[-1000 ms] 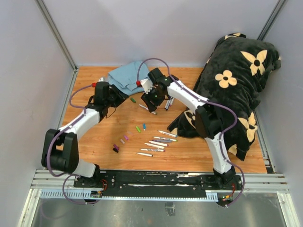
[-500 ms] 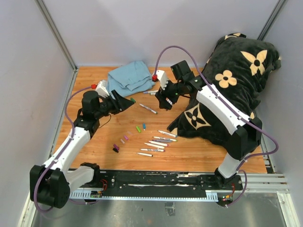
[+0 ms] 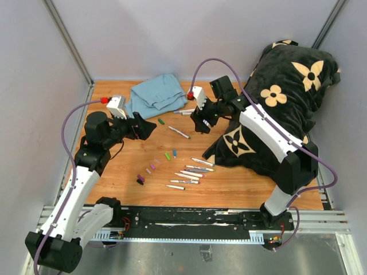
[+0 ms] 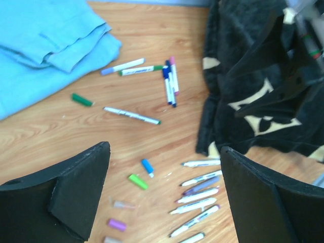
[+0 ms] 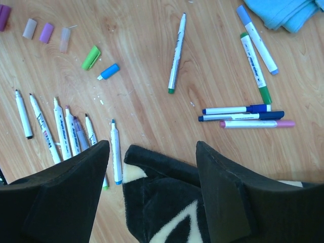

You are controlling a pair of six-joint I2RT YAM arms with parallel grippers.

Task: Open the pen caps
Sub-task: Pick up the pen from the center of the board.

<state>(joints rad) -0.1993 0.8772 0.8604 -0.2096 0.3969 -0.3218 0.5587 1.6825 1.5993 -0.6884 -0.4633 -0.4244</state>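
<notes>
- The left arm (image 3: 77, 180) rises from its base along the left side of the table (image 3: 114, 172), bends at the elbow and reaches rightward toward the middle.
- The left gripper (image 3: 148, 127) hangs over bare wood below the blue cloth (image 3: 155, 94). Its jaws are spread wide with nothing between them (the wrist view shows only tabletop in the gap).
- The right arm (image 3: 269, 134) climbs from its base, folds at the elbow over the black flowered blanket (image 3: 287, 74) and stretches up-left across it, wrist tipped down.
- The right gripper (image 3: 200, 123) points down at the blanket's left edge, jaws apart and holding nothing.
- The loose pen caps (image 3: 167, 156) lie in a slanting line mid-table, in front of the left gripper: green, blue, pink and purple.
- A dark green cap (image 3: 161, 121) lies alone, just beside the left gripper.
- The capped markers (image 3: 186, 112) sit clustered close to the right gripper, wearing blue, pink, green and lilac caps.
- The uncapped markers (image 3: 189, 175) lie in a row right of the loose caps.
- A lone marker (image 3: 179, 132) lies tilted between the cluster and the row.
</notes>
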